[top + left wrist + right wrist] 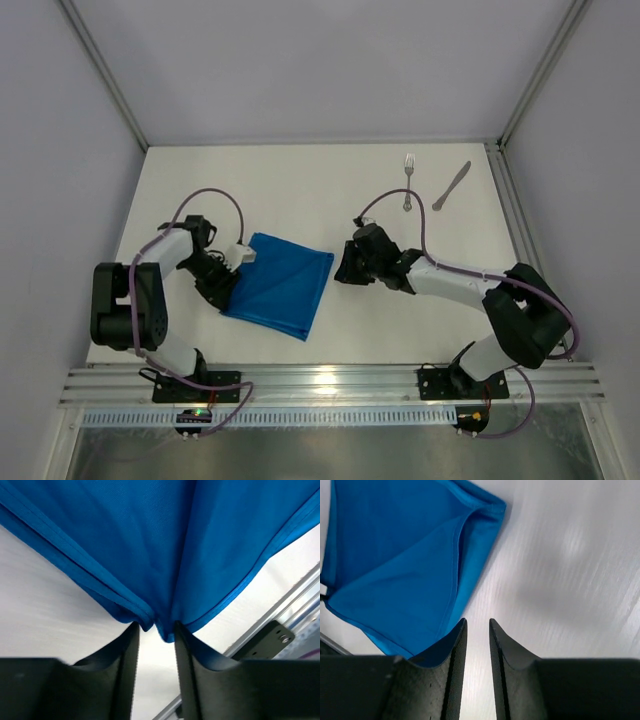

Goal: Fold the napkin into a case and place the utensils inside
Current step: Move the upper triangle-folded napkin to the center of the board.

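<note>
The bright blue napkin (pixel 280 283) lies folded over on the white table, left of centre, with doubled layers and hemmed edges (pixel 165 545). My left gripper (pixel 232 262) is at the cloth's left edge. In the left wrist view its jaws (pixel 156 625) stand apart, a bunched cloth corner sits right at the fingertips, and bare table shows between the fingers. My right gripper (pixel 345 262) hovers just right of the napkin (pixel 395 570), its fingers (pixel 477 621) a narrow gap apart with nothing between them. The fork (pixel 408 180) and knife (pixel 452 186) lie at the far right, apart from both grippers.
An aluminium rail (pixel 330 380) runs along the near table edge and shows in the left wrist view as the rail (pixel 280 630). Grey walls and frame posts (pixel 505 190) enclose the table on three sides.
</note>
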Action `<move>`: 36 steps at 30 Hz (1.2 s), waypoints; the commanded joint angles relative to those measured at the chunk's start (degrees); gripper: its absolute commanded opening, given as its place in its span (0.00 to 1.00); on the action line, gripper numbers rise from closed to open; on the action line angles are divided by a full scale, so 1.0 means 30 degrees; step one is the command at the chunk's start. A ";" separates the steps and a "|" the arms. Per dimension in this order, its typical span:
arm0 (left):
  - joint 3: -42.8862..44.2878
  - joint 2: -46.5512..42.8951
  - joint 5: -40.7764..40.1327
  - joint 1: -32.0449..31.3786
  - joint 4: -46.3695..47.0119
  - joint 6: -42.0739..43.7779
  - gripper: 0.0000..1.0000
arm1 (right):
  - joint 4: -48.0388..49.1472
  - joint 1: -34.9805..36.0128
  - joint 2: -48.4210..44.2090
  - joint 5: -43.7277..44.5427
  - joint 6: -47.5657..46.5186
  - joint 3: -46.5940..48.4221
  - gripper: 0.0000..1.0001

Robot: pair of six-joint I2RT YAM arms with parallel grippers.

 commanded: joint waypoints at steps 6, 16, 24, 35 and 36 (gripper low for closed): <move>0.2088 -0.2317 -0.0990 0.0178 -0.0809 0.1041 0.52 | 0.2871 -0.1437 0.2216 -0.0865 0.2636 0.1288 0.28; 0.6482 -0.1355 0.1941 -0.0988 -0.1816 -0.0676 0.51 | 0.5302 -0.2257 0.4503 -0.1333 0.3572 0.1701 0.23; 0.7159 0.1101 0.0506 -0.6497 0.5303 -0.6249 0.48 | 0.5653 -0.2492 0.5527 -0.1096 0.3897 0.1876 0.19; 1.0852 0.6525 -0.0840 -0.8787 0.8179 -0.8888 0.44 | 0.6416 -0.2638 0.6789 -0.1361 0.4336 0.2519 0.11; 1.0998 0.6789 -0.0871 -0.8874 0.8383 -0.9005 0.43 | 0.6445 -0.2668 0.6906 -0.1420 0.4307 0.2637 0.10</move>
